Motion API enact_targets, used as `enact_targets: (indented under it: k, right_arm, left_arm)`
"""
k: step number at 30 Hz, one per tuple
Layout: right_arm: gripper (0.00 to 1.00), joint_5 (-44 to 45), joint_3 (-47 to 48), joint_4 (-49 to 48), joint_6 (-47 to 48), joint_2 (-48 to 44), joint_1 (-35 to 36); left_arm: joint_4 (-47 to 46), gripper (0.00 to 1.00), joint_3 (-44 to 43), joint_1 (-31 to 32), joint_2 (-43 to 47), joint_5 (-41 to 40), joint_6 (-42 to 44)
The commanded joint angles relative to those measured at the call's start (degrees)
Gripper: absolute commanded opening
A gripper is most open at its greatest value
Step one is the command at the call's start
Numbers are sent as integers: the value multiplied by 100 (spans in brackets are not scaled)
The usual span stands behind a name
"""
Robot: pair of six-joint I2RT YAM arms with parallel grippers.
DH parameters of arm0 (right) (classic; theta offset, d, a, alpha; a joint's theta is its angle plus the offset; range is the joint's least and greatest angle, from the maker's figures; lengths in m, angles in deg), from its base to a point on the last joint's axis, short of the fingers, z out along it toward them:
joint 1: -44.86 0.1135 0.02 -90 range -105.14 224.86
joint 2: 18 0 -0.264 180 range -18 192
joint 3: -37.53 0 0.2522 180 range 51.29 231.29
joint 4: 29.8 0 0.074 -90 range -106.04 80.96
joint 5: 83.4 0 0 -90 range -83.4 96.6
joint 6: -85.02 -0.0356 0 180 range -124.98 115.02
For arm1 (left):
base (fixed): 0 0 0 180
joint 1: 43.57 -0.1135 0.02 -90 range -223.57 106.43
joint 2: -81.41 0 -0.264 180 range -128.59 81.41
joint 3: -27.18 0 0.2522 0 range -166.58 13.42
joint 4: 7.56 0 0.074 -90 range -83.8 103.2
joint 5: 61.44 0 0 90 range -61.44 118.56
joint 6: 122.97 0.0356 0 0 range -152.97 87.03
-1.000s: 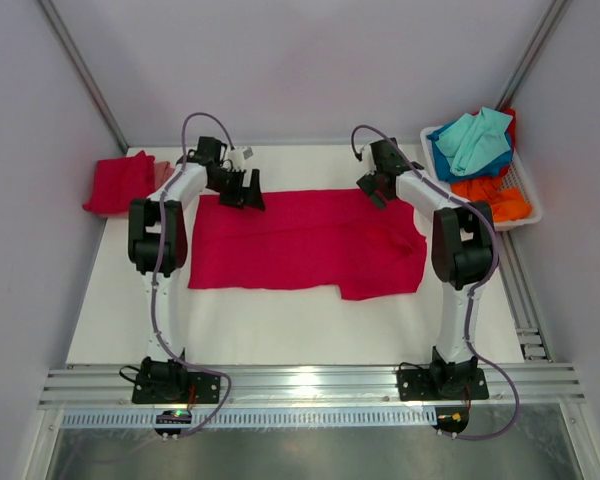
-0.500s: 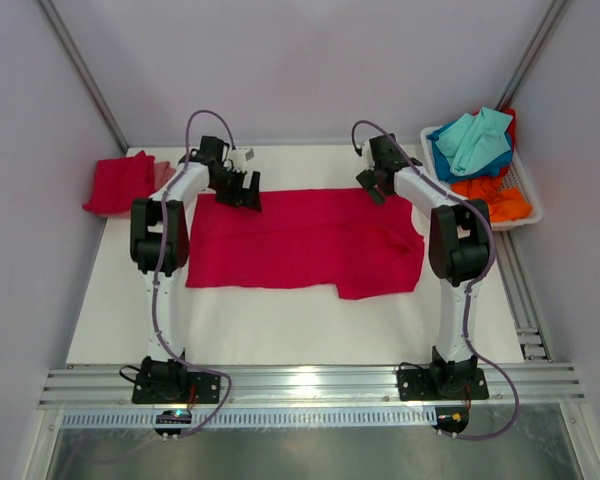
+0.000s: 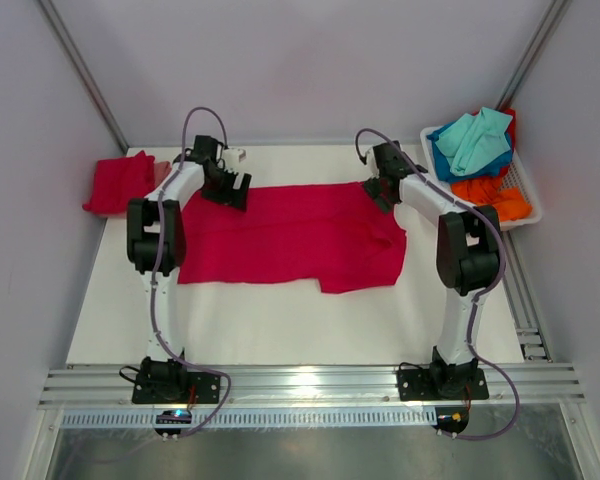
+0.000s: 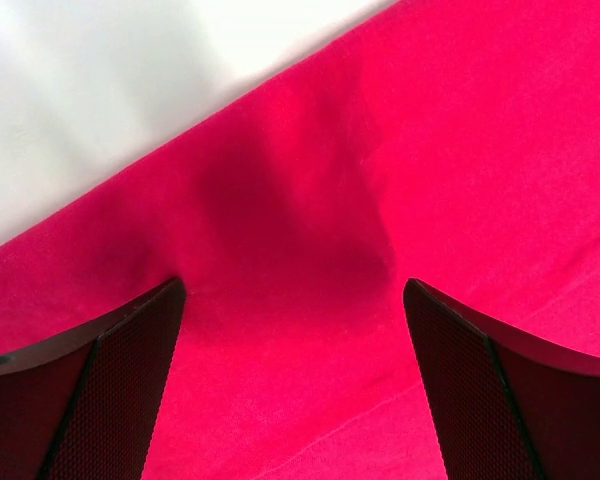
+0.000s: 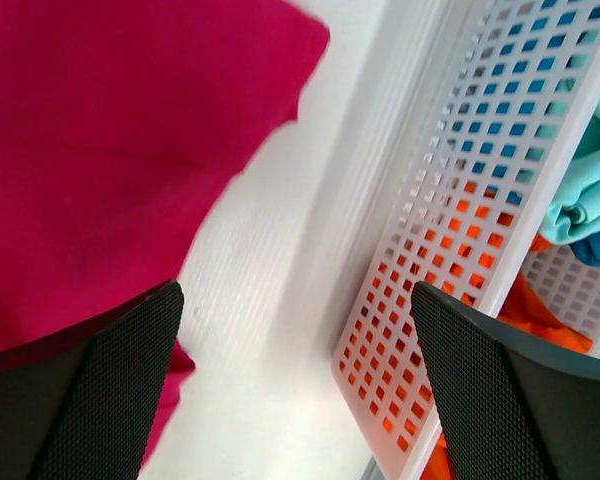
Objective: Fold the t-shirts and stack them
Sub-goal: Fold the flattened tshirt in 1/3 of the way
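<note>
Red t-shirt [image 3: 290,238] lies flat; basket [image 3: 525,190] right, folded pile [image 3: 120,182] left.

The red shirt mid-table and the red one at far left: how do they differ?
The middle shirt lies spread out flat; the left shirt is folded into a small bundle. The middle shirt covers far more area than the left shirt. The left claw and right claw are at the middle shirt's far edge; neither is at the left shirt. Both are red.
</note>
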Motion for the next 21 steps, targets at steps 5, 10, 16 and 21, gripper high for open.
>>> enact_targets:
  k: [5,10,16,21]
  right_arm:
    - [99,467,-714,-300,377,-397,-20]
    - [99,-7,-1038,166,271,-634,-29]
    - [99,-246,-1233,289,113,-775,-29]
    - [99,-456,-1189,474,-71,-1257,-29]
  left_arm:
    - [240,93,319,-297,136,-439,157]
    - [283,93,355,-288,232,-395,130]
    - [363,93,285,-297,250,-263,60]
    - [424,93,302,-297,320,-315,78]
